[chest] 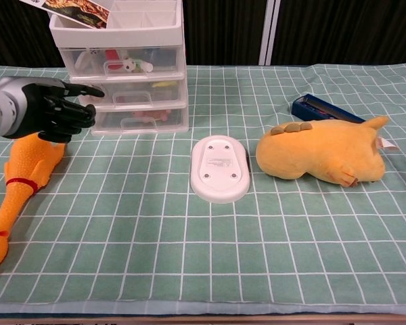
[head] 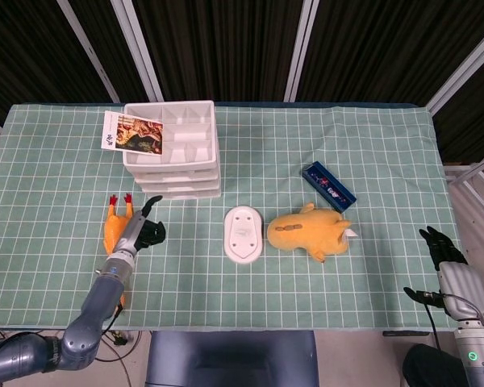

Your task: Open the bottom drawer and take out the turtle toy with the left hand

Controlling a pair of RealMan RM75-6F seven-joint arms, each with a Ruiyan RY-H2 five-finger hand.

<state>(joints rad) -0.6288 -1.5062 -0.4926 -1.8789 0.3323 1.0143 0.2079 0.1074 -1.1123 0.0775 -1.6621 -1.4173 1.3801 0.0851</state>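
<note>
Nothing of the job looks done so far: the bottom drawer of the white drawer unit, upper left of the frame, sits flush and closed, and whatever pinkish thing shows through its clear front is too blurred for me to call the turtle toy. The left hand hovers just left of the drawers above the rubber chicken, holding nothing, one finger pointing at them and the rest curled in. The right hand is parked at the lower right edge, its fingers too small to judge; pulling the drawer and lifting the toy all remain.
</note>
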